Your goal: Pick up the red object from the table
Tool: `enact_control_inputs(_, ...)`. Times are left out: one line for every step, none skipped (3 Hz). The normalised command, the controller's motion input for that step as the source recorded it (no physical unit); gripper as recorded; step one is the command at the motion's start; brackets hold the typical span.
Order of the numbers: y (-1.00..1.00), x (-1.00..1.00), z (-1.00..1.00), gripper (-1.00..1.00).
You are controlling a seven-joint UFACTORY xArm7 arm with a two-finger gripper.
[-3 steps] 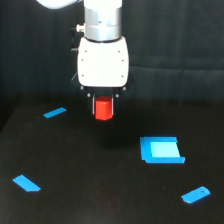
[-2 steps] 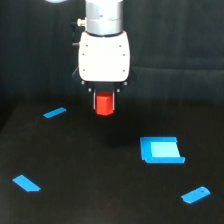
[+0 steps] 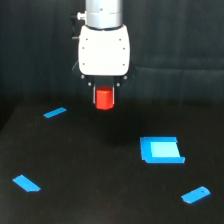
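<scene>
Exterior view. You saw the white gripper head (image 3: 104, 50) hanging from the arm at the upper centre of the frame, with the gripper (image 3: 104, 98) pointing straight down beneath it. The two dark fingers (image 3: 94, 95) stood on either side of the red object (image 3: 104, 99) and were closed against it, so the pincer was grasping the block. The red object sat upright between the fingers, its lower edge just below the fingertips. It was clear of the table (image 3: 90, 170), held in the air above the rear part of the black surface; a faint dark patch lay on the tabletop below it.

You saw four blue items on the table, all well apart from the gripper. A thin blue strip (image 3: 55, 112) lay at the exterior view's left, near the back edge. A second flat blue piece (image 3: 26, 183) lay at the front on the exterior view's left. A square blue tray-like piece (image 3: 161, 150) lay at the exterior view's right; its lighter centre was framed by a darker raised-looking rim, and whether it was a true container could not be told. A small rounded blue piece (image 3: 196, 194) lay at the front on the exterior view's right, near that square piece but not touching it.
</scene>
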Motion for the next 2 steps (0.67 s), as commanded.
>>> enact_control_inputs(0.06,0.0,0.07,-0.94)
enact_control_inputs(0.07,0.01,0.14,-1.0)
